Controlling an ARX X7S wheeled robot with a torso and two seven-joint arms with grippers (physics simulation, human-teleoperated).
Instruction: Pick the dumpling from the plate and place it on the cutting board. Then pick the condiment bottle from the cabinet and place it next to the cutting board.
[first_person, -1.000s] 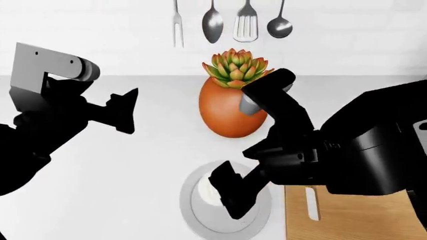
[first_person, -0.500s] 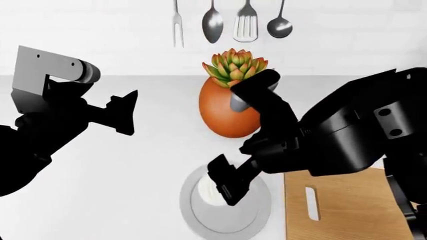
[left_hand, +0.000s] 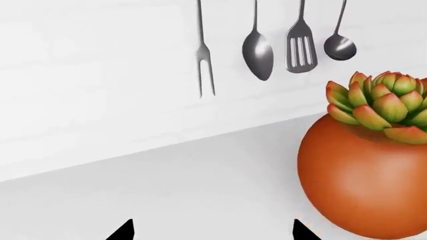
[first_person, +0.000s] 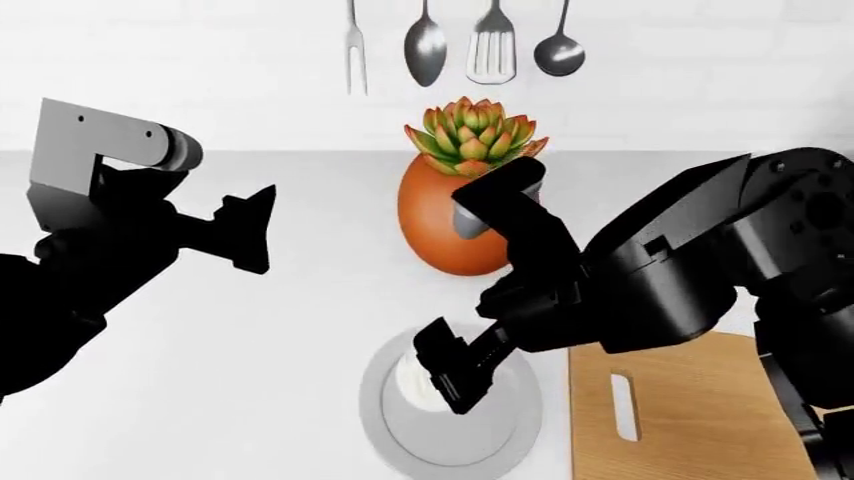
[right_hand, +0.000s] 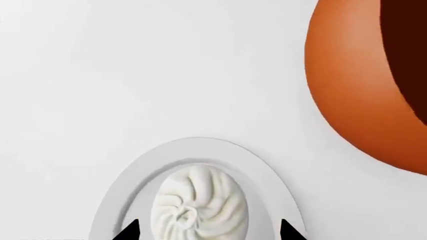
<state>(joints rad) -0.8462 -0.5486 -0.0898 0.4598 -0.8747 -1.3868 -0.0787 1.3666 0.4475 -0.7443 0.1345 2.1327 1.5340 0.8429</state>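
Jaws apart, R gripper (right_hand: 207, 231) straddling dumpling (right_hand: 200, 209).

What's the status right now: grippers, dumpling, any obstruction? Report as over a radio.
Right gripper open, fingertips straddling the dumpling on the plate. Left gripper open, empty, held off to the side. Orange plant pot close behind right arm. Cutting board bare.

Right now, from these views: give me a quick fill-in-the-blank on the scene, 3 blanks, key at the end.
1. The dumpling lies on the ____.
2. The gripper hanging over the plate belongs to the ____ arm.
3. The orange plant pot stands behind the plate and holds a ____.

Missing words: plate; right; succulent
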